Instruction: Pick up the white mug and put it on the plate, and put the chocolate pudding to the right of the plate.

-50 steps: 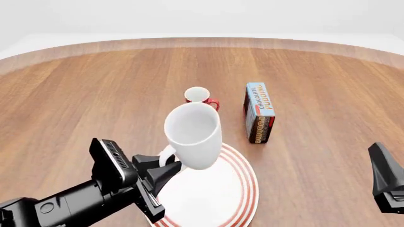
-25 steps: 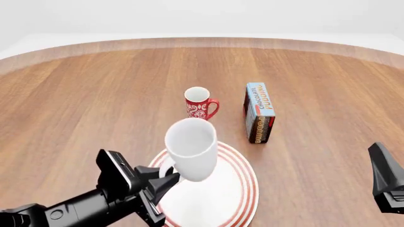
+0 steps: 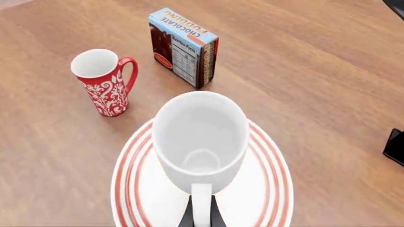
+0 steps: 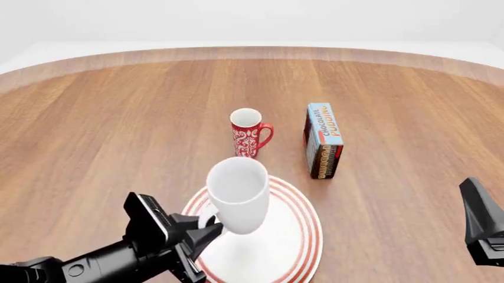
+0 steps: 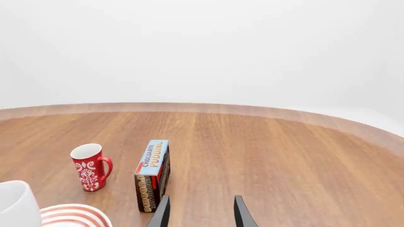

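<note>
Here the left tool [image 4: 206, 227] pinches the white mug [image 4: 237, 193] handle over the plate [image 4: 303, 215], seemingly just above it; right tool [image 5: 200, 208] gapes.

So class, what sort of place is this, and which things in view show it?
Probably a simulated tabletop test scene, not a real kitchen: a bare wooden table against blank white surroundings, two robot arms, and a few props, a plate, red mug and chocolate pudding.
</note>
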Robot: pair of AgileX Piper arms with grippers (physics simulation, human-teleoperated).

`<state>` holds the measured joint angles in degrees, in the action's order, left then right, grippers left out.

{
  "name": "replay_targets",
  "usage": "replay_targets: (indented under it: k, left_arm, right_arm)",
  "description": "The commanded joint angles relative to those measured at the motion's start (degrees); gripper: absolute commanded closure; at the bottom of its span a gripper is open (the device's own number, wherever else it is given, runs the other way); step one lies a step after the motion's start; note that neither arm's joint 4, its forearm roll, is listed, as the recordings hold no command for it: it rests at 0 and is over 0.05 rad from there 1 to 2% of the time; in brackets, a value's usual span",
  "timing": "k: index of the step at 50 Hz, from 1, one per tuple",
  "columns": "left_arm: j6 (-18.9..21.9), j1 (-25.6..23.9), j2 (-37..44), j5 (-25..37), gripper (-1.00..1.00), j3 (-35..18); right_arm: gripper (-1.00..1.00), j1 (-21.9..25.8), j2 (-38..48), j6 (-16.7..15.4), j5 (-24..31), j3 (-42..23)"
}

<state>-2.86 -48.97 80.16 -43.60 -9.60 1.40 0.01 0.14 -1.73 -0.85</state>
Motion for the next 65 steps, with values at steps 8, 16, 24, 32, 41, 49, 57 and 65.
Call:
replay_targets:
  k: [8,16,24,32,41,49,57,65]
  left_arm:
    - [-0.2,-0.7,4.7,-2.8,1.0,-0.8]
    - [-0.2,-0.5,6.9,-3.8,1.0,-1.0]
    - [-0.7,-0.7,8.6,-4.7,1.0,-1.3]
    - [-0.7,-0.2,9.3,-5.2,1.0,-1.2]
    - [-1.1,0.2,10.4,-6.6,1.0,-0.6]
    - [-1.6,0.6,10.8,-7.2,1.0,-0.2]
    - [-2.2,0.1,11.5,-7.6,-1.0,-0.2]
    - [-2.3,-0.2,10.7,-7.1,-1.0,-0.2]
  right_arm:
    - [-1.0,0.0,0.0,0.0,0.0,0.0]
    - [-1.0,0.0,0.0,0.1,0.0,0.0]
    - [-1.0,0.0,0.0,0.1,0.0,0.0]
    - [-1.0,0.0,0.0,0.1,0.0,0.0]
    - [-1.0,0.0,0.0,0.2,0.0,0.0]
    - [-1.0,0.0,0.0,0.1,0.0,0.0]
    - [-1.0,0.0,0.0,0.1,0.0,0.0]
    - [-1.0,0.0,0.0,0.1,0.0,0.0]
